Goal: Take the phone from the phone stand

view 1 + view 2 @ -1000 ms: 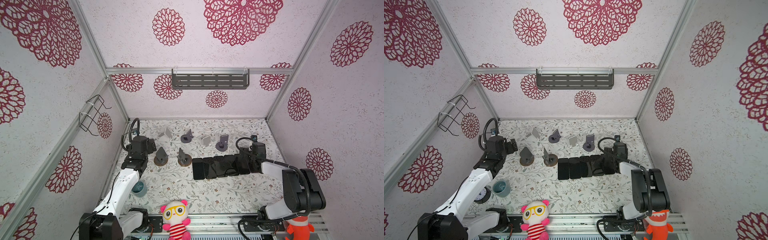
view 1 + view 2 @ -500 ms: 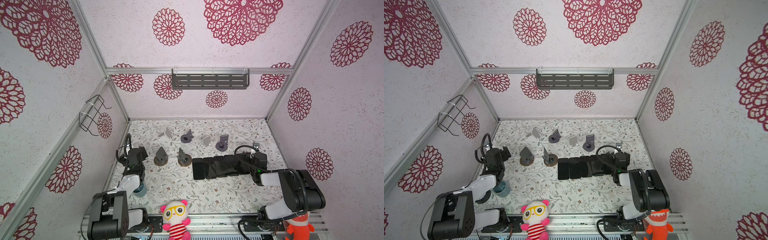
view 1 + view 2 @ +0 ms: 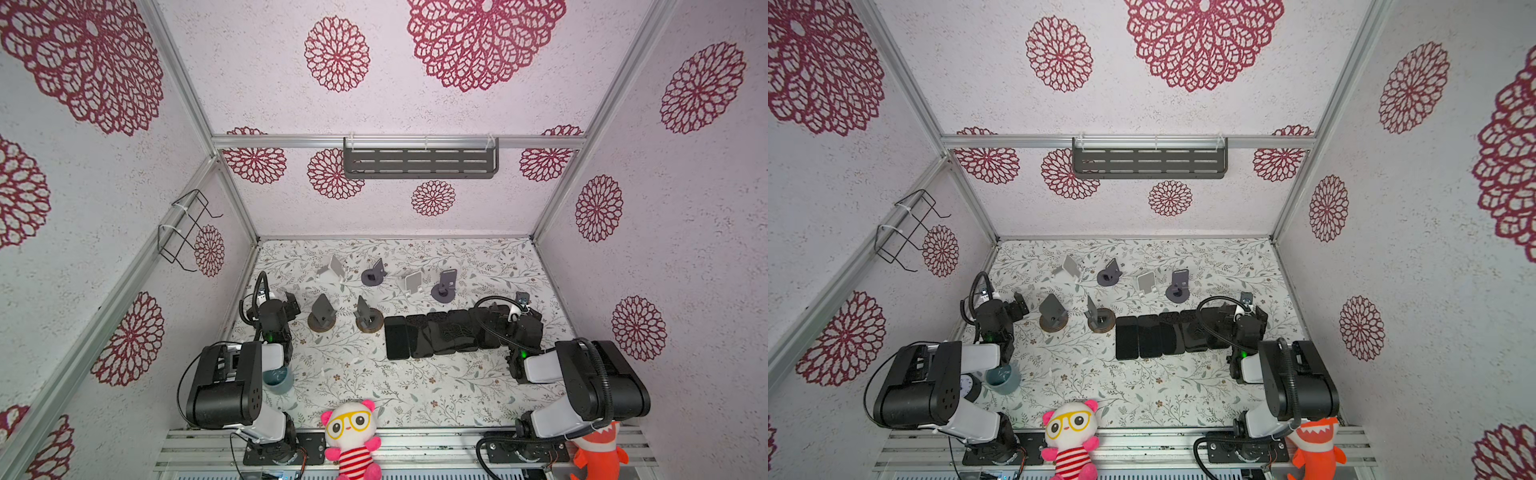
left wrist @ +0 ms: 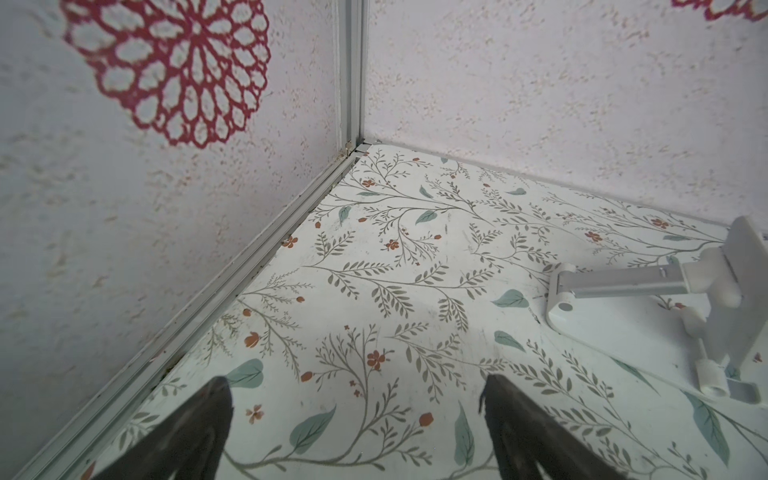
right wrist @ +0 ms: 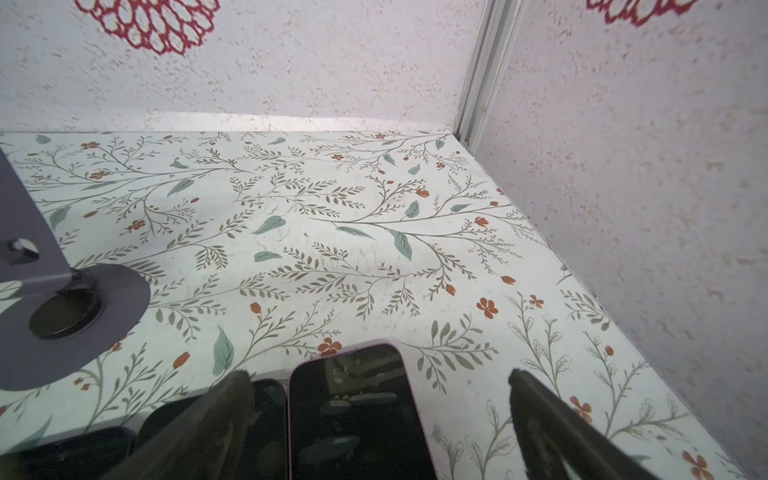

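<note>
In both top views a pale table (image 3: 353, 374) printed with leaves and small flowers fills the floor of a cell whose white textured walls carry red rosettes; a dark slotted shelf (image 3: 419, 164) hangs on the back wall and a wire basket (image 3: 187, 228) on the left one. Six phone stands (image 3: 444, 286) stand in two loose lines toward the back, and beside and in front of them a row of phones (image 3: 432, 334) lies flat, screens dark, off the stands. A blue cup (image 3: 277, 380) is half hidden under the left arm; a pink plush doll (image 3: 353, 432) and an orange shark toy (image 3: 598, 453) sit at the front rail. In the left wrist view the left gripper (image 4: 353, 386) has its jaws spread wide over bare table near the corner of two walls, holding nothing, with a white stand (image 4: 623, 286) off to one side. In the right wrist view the right gripper (image 5: 378, 374) is spread wide and empty; the end phone (image 5: 357, 415) lies flat below the gap, one finger (image 5: 216, 415) covering part of the next phone, and a grey round-based stand (image 5: 83, 316) is nearby.
</note>
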You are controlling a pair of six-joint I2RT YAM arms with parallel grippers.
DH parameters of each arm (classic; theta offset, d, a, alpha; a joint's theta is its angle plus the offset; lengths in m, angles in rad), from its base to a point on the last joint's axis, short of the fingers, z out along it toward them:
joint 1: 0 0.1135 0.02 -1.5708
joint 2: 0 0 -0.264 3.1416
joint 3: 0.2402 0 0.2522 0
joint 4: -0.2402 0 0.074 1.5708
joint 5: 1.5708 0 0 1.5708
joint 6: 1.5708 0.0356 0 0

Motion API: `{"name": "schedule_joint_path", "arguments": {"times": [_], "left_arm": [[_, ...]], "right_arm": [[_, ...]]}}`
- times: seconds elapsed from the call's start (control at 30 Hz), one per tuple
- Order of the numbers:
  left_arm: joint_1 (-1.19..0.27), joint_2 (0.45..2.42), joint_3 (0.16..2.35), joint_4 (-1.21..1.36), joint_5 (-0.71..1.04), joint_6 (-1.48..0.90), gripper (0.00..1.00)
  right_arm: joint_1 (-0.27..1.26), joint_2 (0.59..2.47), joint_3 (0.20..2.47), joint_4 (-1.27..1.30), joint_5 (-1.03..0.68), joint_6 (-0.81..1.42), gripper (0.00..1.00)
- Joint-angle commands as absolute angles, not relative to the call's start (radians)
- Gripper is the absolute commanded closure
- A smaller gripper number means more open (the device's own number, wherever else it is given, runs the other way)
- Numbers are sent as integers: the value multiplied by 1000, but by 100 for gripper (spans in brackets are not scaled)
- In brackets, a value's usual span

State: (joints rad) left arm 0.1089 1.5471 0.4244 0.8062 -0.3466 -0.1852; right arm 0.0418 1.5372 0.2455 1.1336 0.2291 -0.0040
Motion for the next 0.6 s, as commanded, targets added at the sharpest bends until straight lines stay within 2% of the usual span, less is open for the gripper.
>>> {"name": "schedule_joint_path", "arguments": {"times": [0.0, 0.57], "left_arm": [[104, 1552, 419, 882, -325, -163, 3], [103, 1553, 419, 883, -327, -162, 3]], "right_arm": [[37, 1532, 258, 1186, 213, 11, 1], [41, 1537, 255, 1199, 221, 5, 1]]}}
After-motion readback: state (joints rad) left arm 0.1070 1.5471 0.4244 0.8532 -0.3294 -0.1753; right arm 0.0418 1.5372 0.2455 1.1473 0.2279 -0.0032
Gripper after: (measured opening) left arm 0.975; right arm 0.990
